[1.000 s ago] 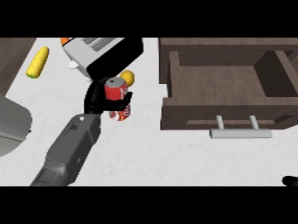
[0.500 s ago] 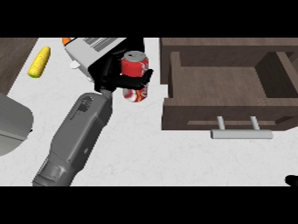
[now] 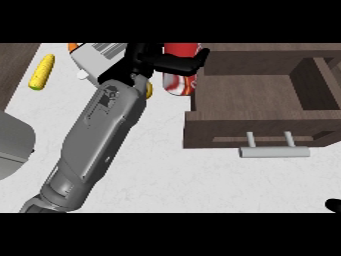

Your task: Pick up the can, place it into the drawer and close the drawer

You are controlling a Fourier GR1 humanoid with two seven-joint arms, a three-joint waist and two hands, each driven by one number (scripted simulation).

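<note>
Can (image 3: 179,70) carried nearer drawer (image 3: 265,102) | left hand (image 3: 162,60) fingers clamped on it (white counter (image 3: 173,170))

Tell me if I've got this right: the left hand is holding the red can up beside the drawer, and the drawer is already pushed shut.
Not quite. The drawer is open, pulled out from the counter with its inside showing and its handle toward the robot, as the head view shows. The rest holds: the left hand is curled round the red can, holding it just left of the drawer.
</note>
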